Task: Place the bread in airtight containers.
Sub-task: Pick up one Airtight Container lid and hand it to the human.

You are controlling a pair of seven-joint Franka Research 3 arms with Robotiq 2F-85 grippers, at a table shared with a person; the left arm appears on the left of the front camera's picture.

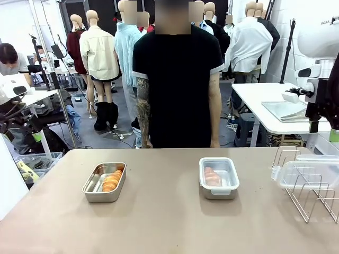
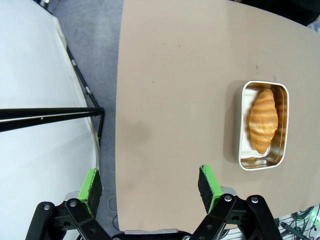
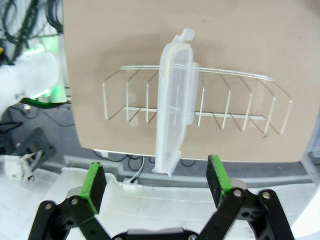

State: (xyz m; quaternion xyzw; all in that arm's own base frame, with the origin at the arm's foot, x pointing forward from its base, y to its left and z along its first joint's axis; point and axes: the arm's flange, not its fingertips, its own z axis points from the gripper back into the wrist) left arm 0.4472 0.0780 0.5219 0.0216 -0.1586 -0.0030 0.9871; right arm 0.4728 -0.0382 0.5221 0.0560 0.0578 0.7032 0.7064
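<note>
Both claws spread, holding nothing.
Left claw (image 2: 150, 187) hangs at lower frame; croissant (image 2: 262, 121) lies in open steel tin (image 2: 242, 125) at right. Right claw (image 3: 156, 186) hangs above clear lid (image 3: 174, 107) standing in wire rack (image 3: 235, 102) on bench (image 3: 125, 40); lidded tin (image 1: 219, 178) sits centre-right.

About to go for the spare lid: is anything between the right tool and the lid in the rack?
Nothing visible. The right tool is open, and the clear lid stands on edge in the wire rack, its near edge facing the fingers.
</note>
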